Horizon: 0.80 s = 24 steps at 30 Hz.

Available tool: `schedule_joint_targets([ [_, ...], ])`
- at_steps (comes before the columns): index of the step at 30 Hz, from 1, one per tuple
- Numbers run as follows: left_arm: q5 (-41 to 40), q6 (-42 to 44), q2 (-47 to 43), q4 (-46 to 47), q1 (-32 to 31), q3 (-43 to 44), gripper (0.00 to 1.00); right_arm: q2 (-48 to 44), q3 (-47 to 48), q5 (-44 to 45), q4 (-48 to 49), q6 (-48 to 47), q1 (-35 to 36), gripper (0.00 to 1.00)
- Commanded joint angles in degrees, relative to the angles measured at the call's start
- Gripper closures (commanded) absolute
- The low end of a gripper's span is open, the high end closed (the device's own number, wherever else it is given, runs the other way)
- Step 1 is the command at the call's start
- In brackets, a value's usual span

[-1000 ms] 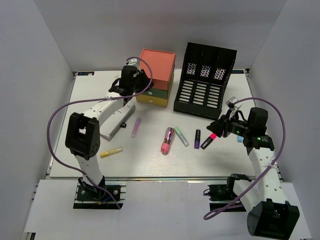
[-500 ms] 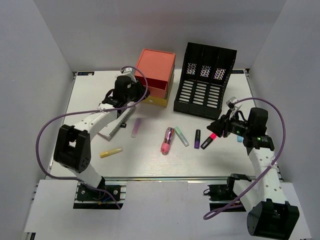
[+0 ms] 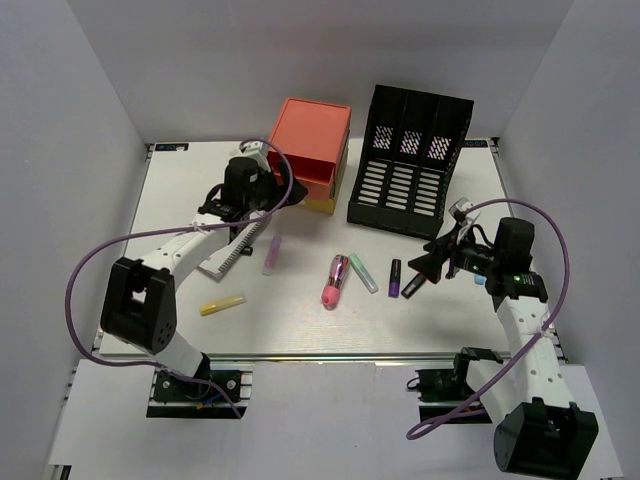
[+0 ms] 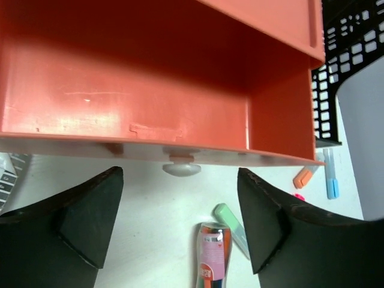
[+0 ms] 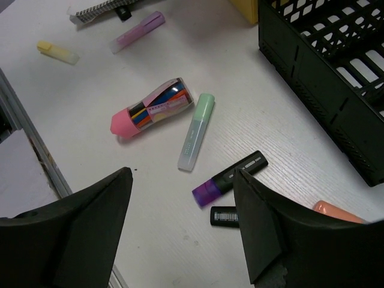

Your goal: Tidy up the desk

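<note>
Over the desk, the left pincer and right pincer gape wide, empty.

The left arm stretched far forward, with the left gripper spread wide and empty. The right arm angled leftward, with the right gripper equally wide and empty.

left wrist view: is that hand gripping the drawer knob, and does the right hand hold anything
Nothing is held. The left hand is open, clear of the orange drawer's knob; the right hand is open above the markers.
</note>
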Motion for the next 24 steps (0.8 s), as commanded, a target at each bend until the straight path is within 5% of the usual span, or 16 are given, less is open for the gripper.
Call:
schedule_joint_targets([
  [1,3.17,0.76,-5.0,-0.17,0.66,-0.37,0.12,0.22,-0.14,-4.49,-2.3,-5.83,0.09,0.26],
  [5,4.32,2.26,-10.61,-2.1,0.66,-3.27,0.13,1.89,0.3,-8.72,-8.44,-16.1,0.88,0.26],
  [7,5.02,4.45,-15.71,-3.33,0.66,-6.26,0.19,2.68,0.91,-12.67,-15.61,-29.51,2.02,0.26],
  [11,6.87,8.23,-24.94,-6.84,0.66,-11.7,0.72,2.6,4.07,-12.25,-24.98,-54.32,5.54,0.27],
  [15,4.68,12.53,-33.11,-8.08,0.66,-19.08,0.93,5.13,5.66,-4.89,-22.18,-67.09,13.0,0.36],
  [17,1.27,13.86,-36.02,-9.3,0.66,-22.16,0.89,7.86,7.41,-0.93,-21.64,-74.2,19.41,0.46],
  [19,-0.77,15.7,-37.43,-10.62,0.66,-22.79,0.73,11.64,8.64,6.1,-19.02,-74.22,26.42,0.49],
  [21,-6.03,17.29,-39.71,-12.64,0.66,-22.26,0.45,15.49,9.26,13.05,-15.85,-75.27,31.52,0.41],
  [24,-13.94,17.2,-42.79,-14.49,0.75,-22.35,0.24,21.29,12.51,21.22,-14.0,-75.89,38.22,0.29],
])
